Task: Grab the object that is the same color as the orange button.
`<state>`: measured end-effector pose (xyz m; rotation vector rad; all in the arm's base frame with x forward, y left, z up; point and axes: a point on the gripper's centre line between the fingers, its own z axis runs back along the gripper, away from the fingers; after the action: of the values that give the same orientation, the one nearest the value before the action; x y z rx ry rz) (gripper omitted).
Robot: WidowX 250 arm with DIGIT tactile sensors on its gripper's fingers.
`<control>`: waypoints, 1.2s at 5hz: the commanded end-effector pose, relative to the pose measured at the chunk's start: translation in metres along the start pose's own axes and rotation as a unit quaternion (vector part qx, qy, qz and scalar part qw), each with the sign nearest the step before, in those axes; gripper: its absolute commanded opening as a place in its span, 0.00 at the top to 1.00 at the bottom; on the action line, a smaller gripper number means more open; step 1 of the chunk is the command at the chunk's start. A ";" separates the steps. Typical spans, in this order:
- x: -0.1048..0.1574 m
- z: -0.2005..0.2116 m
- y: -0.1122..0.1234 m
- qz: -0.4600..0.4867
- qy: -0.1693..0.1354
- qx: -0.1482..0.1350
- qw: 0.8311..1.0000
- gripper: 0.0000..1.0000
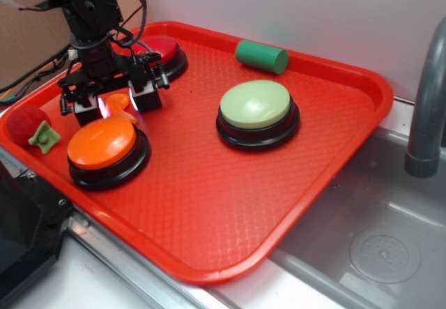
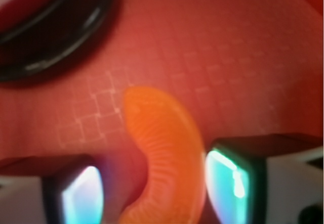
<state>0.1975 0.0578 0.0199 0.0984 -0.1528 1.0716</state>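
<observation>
The object is a small curled glossy orange piece lying on the red tray, just behind the orange button. My gripper is lowered over the piece, open, with one finger on each side of it. In the wrist view the object curves between the pads. The right pad sits right against it, while a gap shows at the left pad. The gripper stands low over the tray floor.
A red domed button stands right behind the gripper; its black base shows in the wrist view. A pale green button sits mid-tray and a green cylinder at the back. A red ball with a green leaf lies at the left rim. A sink lies to the right.
</observation>
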 end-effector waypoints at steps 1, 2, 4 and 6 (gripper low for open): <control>0.005 0.000 0.013 0.020 0.024 -0.012 0.999 1.00; 0.006 0.000 0.013 0.021 0.018 -0.010 1.000 1.00; 0.013 0.033 0.006 -0.013 -0.011 -0.047 0.999 1.00; 0.022 0.101 -0.019 -0.081 -0.034 -0.103 0.991 1.00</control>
<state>0.2132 0.0449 0.1135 -0.0189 -0.2513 0.8693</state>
